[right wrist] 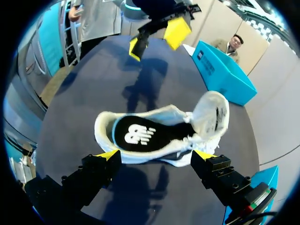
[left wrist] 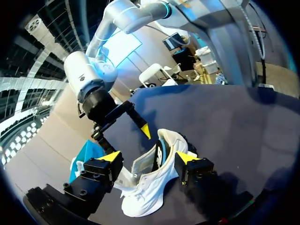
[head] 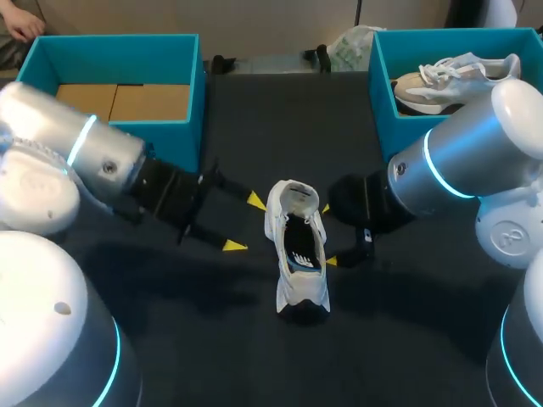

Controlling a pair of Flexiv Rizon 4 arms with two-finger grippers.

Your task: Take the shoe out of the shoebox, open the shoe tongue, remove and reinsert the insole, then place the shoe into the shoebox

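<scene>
Shoe: the white shoe (head: 297, 246) is stood on the dark worktop (head: 170, 322), outside the shoebox (head: 170, 136), so that its opening can be reached.
Left claw: the left claw (head: 244, 223) is held spread just beside the shoe, gripping nothing.
Right claw: the right claw (head: 328, 235) is spread at the shoe's other side, likely poised for the insole.
Tongue: the tongue (right wrist: 211, 110) is folded back, baring the black insole (right wrist: 140, 135).
Writing: a white emblem is borne by the insole; no wording can be read.

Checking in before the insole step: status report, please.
Open: left gripper, right gripper, flanking the white shoe. Shoe upright on table, tongue lifted, insole in. Nothing blocking either approach.
</scene>
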